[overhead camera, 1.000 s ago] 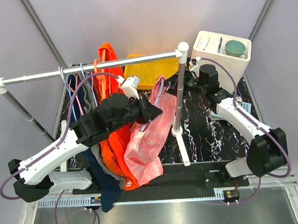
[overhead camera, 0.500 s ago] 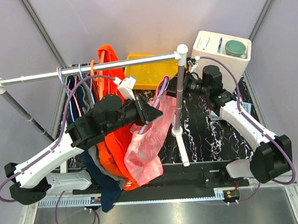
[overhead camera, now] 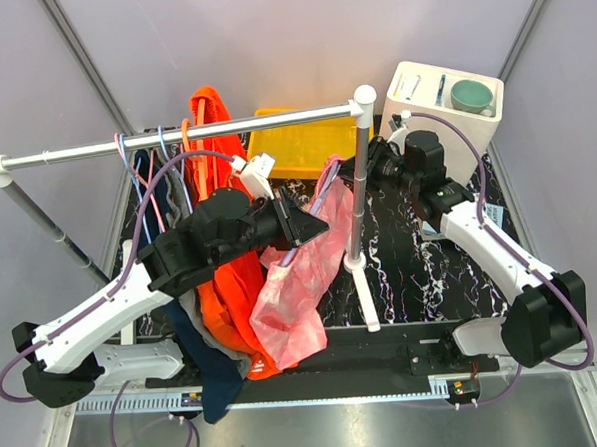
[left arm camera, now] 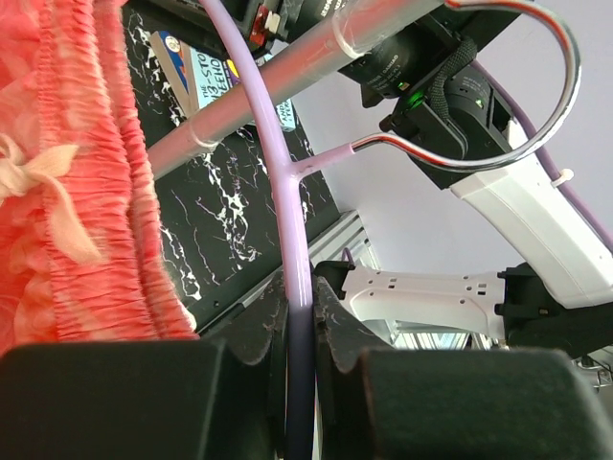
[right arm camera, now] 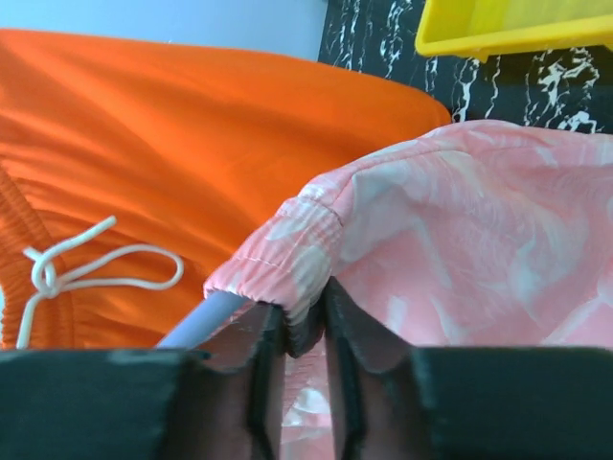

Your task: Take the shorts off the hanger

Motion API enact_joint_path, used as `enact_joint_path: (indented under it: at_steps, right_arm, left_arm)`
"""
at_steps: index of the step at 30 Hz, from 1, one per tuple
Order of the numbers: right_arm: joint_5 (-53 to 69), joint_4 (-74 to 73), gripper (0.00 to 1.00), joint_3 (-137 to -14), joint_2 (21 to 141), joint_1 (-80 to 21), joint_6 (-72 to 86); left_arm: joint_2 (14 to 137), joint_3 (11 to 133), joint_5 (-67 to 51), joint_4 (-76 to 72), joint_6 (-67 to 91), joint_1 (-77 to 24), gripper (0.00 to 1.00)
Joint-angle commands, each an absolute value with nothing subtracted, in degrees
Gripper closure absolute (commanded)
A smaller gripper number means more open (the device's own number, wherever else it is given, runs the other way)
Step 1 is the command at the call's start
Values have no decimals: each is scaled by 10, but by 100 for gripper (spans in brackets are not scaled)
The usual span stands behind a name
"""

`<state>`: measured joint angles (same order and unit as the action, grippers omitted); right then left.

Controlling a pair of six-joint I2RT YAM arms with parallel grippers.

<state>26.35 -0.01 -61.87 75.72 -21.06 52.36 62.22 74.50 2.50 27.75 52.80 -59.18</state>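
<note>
The light pink shorts (overhead camera: 299, 279) hang on a lilac hanger (overhead camera: 322, 187) in the middle of the top view, beside the orange shorts (overhead camera: 225, 287). My left gripper (overhead camera: 313, 221) is shut on the hanger's lilac bar (left arm camera: 292, 220), and the metal hook (left arm camera: 560, 77) curls free above it. Pink gathered cloth (left arm camera: 67, 192) fills the left of that view. My right gripper (overhead camera: 354, 171) reaches in from the right. Its jaws (right arm camera: 305, 321) are shut on the pink shorts' stitched edge (right arm camera: 287, 249), where the hanger's end (right arm camera: 206, 321) pokes out. Behind lie the orange shorts (right arm camera: 192, 134) with a white drawstring (right arm camera: 96, 268).
A metal rail (overhead camera: 174, 142) on white posts (overhead camera: 358, 210) crosses the scene and carries more hangers and dark clothes (overhead camera: 211, 373) at the left. A yellow bin (overhead camera: 295, 149) sits behind the rail. A white box with a green cup (overhead camera: 470, 96) stands at back right.
My right gripper barely moved and closed on the pink shorts' edge. The left gripper kept its hold on the hanger and barely moved.
</note>
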Motion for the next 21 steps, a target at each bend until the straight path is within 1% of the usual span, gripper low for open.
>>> enact_joint_path:
  at_steps: [1, 2, 3, 4, 8, 11, 13, 18, 21]
  right_arm:
    - [203, -45, 91, -654, 759, -213, 516]
    - [182, -63, 97, -663, 761, -212, 513]
    - [171, -82, 100, -669, 762, -213, 503]
    - [158, -123, 100, -674, 763, -213, 496]
    - [120, -190, 100, -696, 776, -198, 464]
    - [137, -231, 100, -718, 804, -169, 444]
    - [153, -249, 100, -738, 816, -156, 418]
    - [178, -305, 100, -801, 879, -147, 363]
    - [174, -343, 100, -838, 912, -145, 342]
  left_arm:
    - [607, 745, 4, 248, 547, -591, 100]
    - [606, 744, 4, 250, 547, -591, 100]
    - [603, 744, 6, 250, 548, -591, 100]
    - [599, 743, 9, 254, 548, -591, 100]
    - [587, 737, 10, 263, 546, -591, 100]
    - [582, 734, 4, 270, 535, -591, 100]
    - [581, 736, -21, 279, 520, -589, 100]
    - [570, 732, -51, 289, 506, -584, 100]
    - [547, 722, -38, 282, 499, -583, 100]
